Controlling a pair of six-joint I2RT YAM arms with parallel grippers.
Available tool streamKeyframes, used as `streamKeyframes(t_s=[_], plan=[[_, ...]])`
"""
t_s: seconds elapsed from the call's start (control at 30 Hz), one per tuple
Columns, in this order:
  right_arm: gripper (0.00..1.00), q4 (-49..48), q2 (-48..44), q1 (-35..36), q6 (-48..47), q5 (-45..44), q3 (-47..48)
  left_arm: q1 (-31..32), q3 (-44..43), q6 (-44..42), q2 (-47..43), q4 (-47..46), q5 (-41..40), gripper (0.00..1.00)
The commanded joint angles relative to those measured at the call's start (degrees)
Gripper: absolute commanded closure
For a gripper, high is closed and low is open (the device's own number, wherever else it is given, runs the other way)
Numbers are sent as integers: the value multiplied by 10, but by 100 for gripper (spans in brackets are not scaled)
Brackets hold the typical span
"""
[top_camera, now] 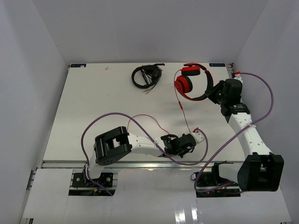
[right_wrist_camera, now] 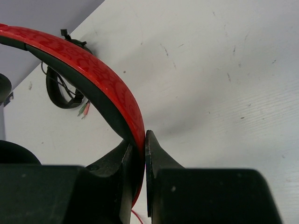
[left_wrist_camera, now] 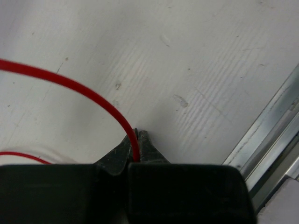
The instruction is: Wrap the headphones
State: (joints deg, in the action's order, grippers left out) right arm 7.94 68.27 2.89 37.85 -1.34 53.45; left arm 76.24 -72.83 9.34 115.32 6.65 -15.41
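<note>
The red headphones (top_camera: 192,82) hang in the air over the back right of the table, earcup (top_camera: 183,85) facing left. My right gripper (top_camera: 216,92) is shut on the red, black-lined headband (right_wrist_camera: 93,70), which runs up and left from between the jaws (right_wrist_camera: 142,142). The thin red cable (top_camera: 186,116) runs from the earcup toward the table's near edge. There my left gripper (top_camera: 195,135) is shut on it. In the left wrist view the cable (left_wrist_camera: 93,95) arcs in from the left and ends pinched at the gripper (left_wrist_camera: 138,140). A slack loop (top_camera: 149,119) lies behind the left arm.
All-black headphones (top_camera: 145,76) with a bundled cable lie at the back centre, also seen as black headphones (right_wrist_camera: 60,93) in the right wrist view. The metal rail of the near table edge (left_wrist_camera: 271,135) runs close to the left gripper. Purple arm cables (top_camera: 261,100) loop beside both arms.
</note>
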Motion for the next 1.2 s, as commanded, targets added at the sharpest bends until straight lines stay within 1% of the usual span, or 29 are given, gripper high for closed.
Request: streamKeyframes(t_s=[0.0,0.3,0.4,0.7,0.83,0.87,1.17], plan=[[92,-65,-1,-16,76,97,44,15,-4,-5,40,52,46,100],[92,-58,18,-45,126,158,69,15,-14,-19,53,55,49,100],[92,-51,20,-46,129,155,73,15,-19,-23,57,57,51,100],[92,-33,31,-46,109,63,92,33,-46,-34,64,71,57,100],[92,-37,35,-46,65,-1,100,45,-54,-39,54,84,57,100],[92,-41,37,-46,58,-19,101,47,-55,-42,45,90,57,100],[92,-64,53,-39,-11,-85,81,92,-46,-47,-21,145,45,100]])
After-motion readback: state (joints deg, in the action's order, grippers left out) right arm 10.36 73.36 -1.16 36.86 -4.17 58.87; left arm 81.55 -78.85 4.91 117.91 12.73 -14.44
